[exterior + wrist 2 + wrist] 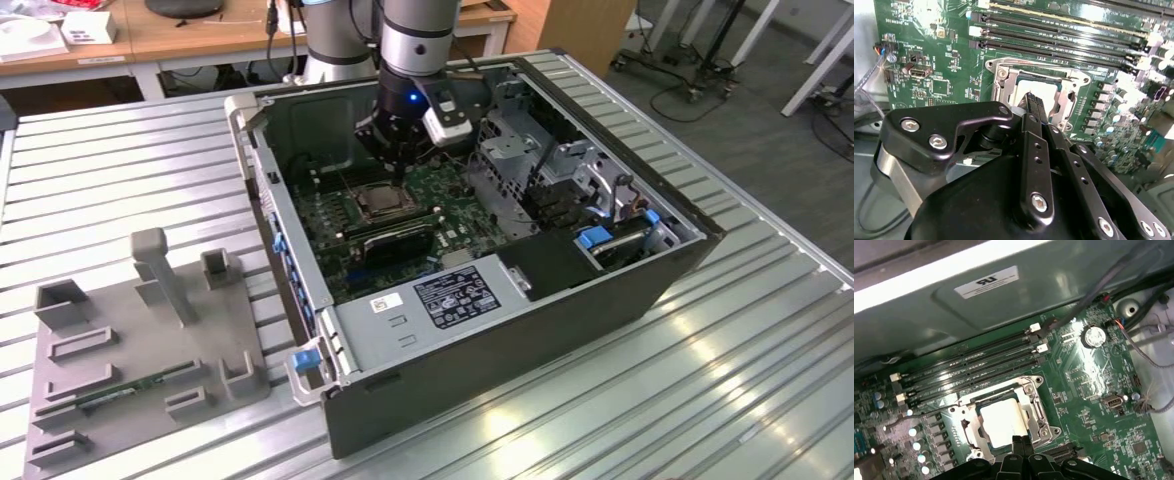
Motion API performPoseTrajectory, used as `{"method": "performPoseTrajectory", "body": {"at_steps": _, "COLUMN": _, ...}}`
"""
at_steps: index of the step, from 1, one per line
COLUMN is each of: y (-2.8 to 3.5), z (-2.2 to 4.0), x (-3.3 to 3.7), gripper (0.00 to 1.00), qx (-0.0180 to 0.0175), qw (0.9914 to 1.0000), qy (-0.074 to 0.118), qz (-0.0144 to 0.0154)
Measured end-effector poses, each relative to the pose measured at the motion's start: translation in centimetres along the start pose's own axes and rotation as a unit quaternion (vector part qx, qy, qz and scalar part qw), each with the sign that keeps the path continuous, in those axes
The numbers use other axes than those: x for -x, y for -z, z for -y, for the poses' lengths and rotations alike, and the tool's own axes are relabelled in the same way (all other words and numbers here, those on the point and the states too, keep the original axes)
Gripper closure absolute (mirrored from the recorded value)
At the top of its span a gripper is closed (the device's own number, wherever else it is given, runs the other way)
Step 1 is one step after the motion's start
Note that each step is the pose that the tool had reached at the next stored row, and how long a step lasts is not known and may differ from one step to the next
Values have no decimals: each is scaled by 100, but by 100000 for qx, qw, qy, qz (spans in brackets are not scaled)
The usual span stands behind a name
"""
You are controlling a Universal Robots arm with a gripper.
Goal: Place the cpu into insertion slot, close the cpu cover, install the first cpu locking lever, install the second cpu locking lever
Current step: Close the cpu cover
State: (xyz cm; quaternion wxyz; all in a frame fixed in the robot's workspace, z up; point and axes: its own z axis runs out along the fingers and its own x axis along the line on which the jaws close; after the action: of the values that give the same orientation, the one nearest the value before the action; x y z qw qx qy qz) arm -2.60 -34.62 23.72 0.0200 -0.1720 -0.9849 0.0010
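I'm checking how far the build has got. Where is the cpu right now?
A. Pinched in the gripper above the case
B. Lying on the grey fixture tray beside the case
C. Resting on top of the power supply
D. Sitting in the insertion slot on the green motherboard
D: in the first wrist view the cpu lies flat inside the insertion slot, its pale top framed by silvery metal.

1. We have open room above the insertion slot.
2. Drive cage and case wall box us in on either side.
3. Memory slots sit just beside the slot.
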Motion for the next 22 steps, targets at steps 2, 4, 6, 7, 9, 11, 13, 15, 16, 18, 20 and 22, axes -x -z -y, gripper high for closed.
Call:
{"method": "performPoseTrajectory", "body": {"at_steps": 2, "y": 0, "z": 0, "x": 0, "gripper": 89, "qx": -46, "qw": 99993, "qy": 1193, "qz": 22}}
{"method": "performPoseTrajectory", "body": {"at_steps": 4, "y": 0, "z": 0, "x": 0, "gripper": 89, "qx": -63, "qw": 99983, "qy": 1857, "qz": 33}}
{"method": "performPoseTrajectory", "body": {"at_steps": 6, "y": 0, "z": 0, "x": 0, "gripper": 89, "qx": -70, "qw": 99983, "qy": 1859, "qz": 35}}
{"method": "performPoseTrajectory", "body": {"at_steps": 7, "y": 0, "z": 0, "x": 0, "gripper": 89, "qx": -67, "qw": 99983, "qy": 1861, "qz": 34}}
{"method": "performPoseTrajectory", "body": {"at_steps": 9, "y": 0, "z": 0, "x": 0, "gripper": 89, "qx": -69, "qw": 99983, "qy": 1866, "qz": 35}}
{"method": "performPoseTrajectory", "body": {"at_steps": 11, "y": 0, "z": 0, "x": 0, "gripper": 89, "qx": -69, "qw": 99982, "qy": 1873, "qz": 34}}
{"method": "performPoseTrajectory", "body": {"at_steps": 13, "y": 0, "z": 0, "x": 0, "gripper": 89, "qx": -66, "qw": 99982, "qy": 1874, "qz": 35}}
{"method": "performPoseTrajectory", "body": {"at_steps": 15, "y": 0, "z": 0, "x": 0, "gripper": 89, "qx": -78, "qw": 99977, "qy": 2162, "qz": 36}}
{"method": "performPoseTrajectory", "body": {"at_steps": 16, "y": 0, "z": 0, "x": 0, "gripper": 89, "qx": -90, "qw": 99966, "qy": 2590, "qz": 44}}
{"method": "performPoseTrajectory", "body": {"at_steps": 18, "y": -1, "z": 0, "x": 0, "gripper": 89, "qx": -145, "qw": 99918, "qy": 4046, "qz": 64}}
{"method": "performPoseTrajectory", "body": {"at_steps": 20, "y": -1, "z": 0, "x": 0, "gripper": 89, "qx": -213, "qw": 99834, "qy": 5750, "qz": 93}}
{"method": "performPoseTrajectory", "body": {"at_steps": 22, "y": -3, "z": 0, "x": 0, "gripper": 89, "qx": -273, "qw": 99725, "qy": 7399, "qz": 138}}
